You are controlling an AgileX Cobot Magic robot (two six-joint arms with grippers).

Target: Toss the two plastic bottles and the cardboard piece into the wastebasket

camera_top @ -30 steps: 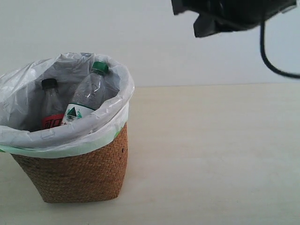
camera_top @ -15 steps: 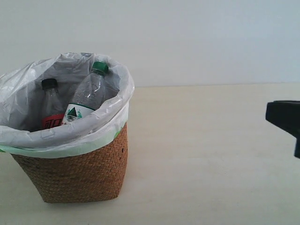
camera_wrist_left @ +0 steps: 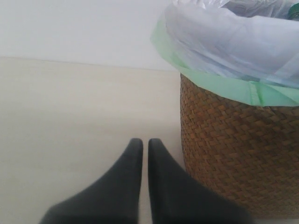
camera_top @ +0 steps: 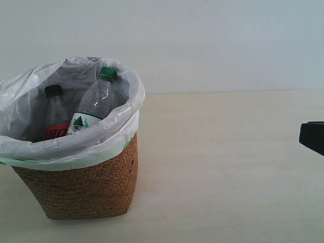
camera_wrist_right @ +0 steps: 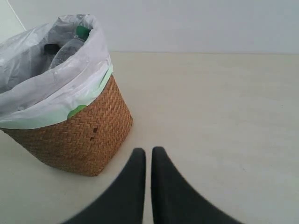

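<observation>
Exterior view: black-capped bottle (camera_top: 55, 114) and green-capped bottle (camera_top: 96, 104) lean in the wastebasket (camera_top: 81, 187), at left; cardboard unseen. Left end effector (camera_wrist_left: 141, 145), closed, empty, sits nearer than closed right end effector (camera_wrist_right: 148, 155).

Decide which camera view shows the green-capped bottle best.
The exterior view: the bottle shows its green cap, clear body and label above the bag's rim. The right wrist view shows the bottle small, mostly cap and shoulder. The left wrist view shows the basket's outside; the bottle is all but hidden.
</observation>
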